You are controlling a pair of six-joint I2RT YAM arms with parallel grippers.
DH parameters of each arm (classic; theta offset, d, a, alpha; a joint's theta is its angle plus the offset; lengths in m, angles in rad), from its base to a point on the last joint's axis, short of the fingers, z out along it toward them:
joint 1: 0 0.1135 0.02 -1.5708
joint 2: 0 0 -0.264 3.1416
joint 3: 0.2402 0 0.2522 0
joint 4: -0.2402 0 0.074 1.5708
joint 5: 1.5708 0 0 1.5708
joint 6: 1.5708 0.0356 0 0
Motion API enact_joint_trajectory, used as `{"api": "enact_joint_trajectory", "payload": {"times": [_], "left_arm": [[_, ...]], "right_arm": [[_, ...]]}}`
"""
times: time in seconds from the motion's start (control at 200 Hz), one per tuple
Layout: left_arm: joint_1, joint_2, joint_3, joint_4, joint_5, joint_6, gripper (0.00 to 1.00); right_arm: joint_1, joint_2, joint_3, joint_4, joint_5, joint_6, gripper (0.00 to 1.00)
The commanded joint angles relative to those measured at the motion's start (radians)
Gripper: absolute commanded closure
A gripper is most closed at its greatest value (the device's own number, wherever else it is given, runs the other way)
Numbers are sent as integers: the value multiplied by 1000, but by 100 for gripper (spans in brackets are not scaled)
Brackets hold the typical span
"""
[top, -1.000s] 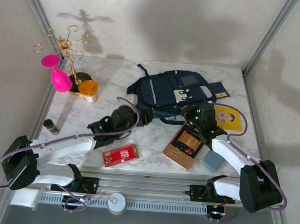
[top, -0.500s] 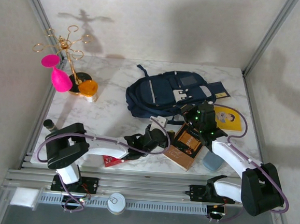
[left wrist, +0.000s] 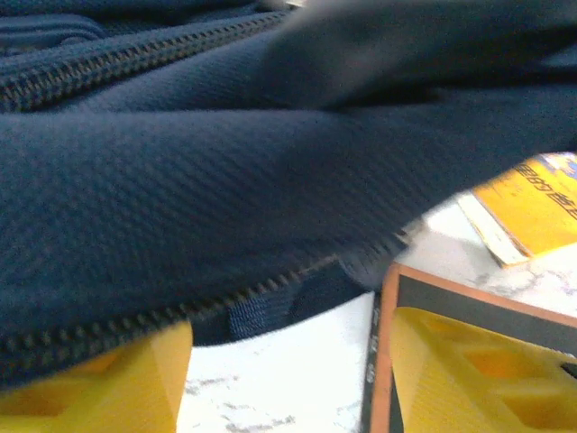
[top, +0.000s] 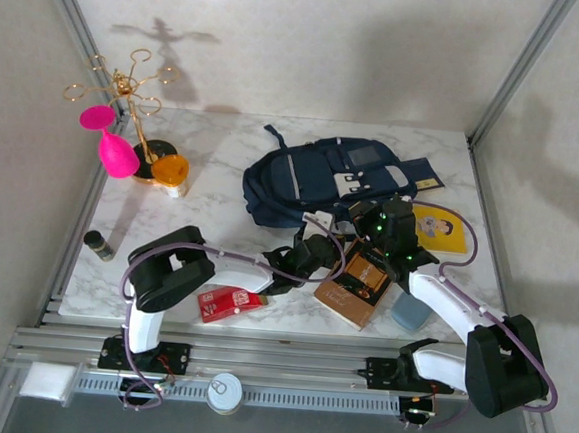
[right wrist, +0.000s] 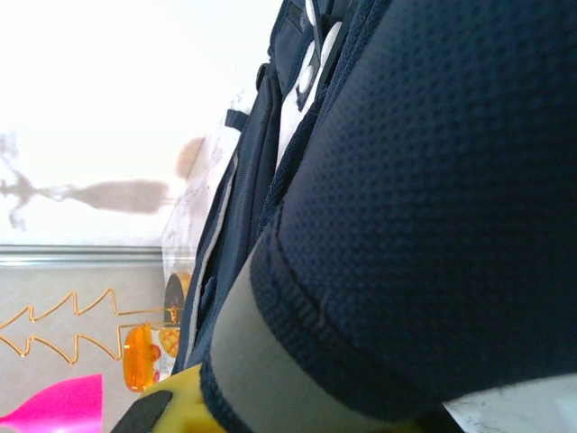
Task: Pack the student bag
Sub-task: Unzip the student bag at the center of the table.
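Surface: white marble table (top: 212,180), pale walls.
Student bag (top: 313,178): centre, toward the back.
Left gripper (left wrist: 287,383): fingers apart below the bag's zipper.
Right gripper (top: 380,216): clenched on bag fabric.
Top view: red box (top: 231,301), lower left.

On the table (top: 224,161), the student bag (top: 308,178) lies just beyond my left hand (top: 322,253). A brown book (top: 349,293) sits to its right, a red packet (top: 231,301) to its left.

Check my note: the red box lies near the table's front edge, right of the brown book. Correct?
No. The top external view shows the red box left of the brown book, not right; it does lie near the table's front edge.
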Motion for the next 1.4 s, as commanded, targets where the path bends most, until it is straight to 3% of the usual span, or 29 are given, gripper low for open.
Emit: {"api": "enact_joint_trajectory", "payload": {"times": [0.0,0.11,0.305,0.616,1.026,1.397], "left_arm": [[21,20,42,51,18,13,43],[31,43,61,77,81,39,47],[47,67,98,79,64,51,62],[55,7,39,99,52,36,100],[75,-180,-145,69,127,-4,100],[94,-346,-272,-54,284,12,100]], "right_arm": [[14,-9,16,110,-11,-4,100],[15,-6,13,107,-7,-10,100],[15,-12,7,103,0,-18,100],[12,-31,21,76,9,-56,100],[-50,-66,65,19,-33,-126,100],[-158,62,186,-2,-218,-233,100]]}}
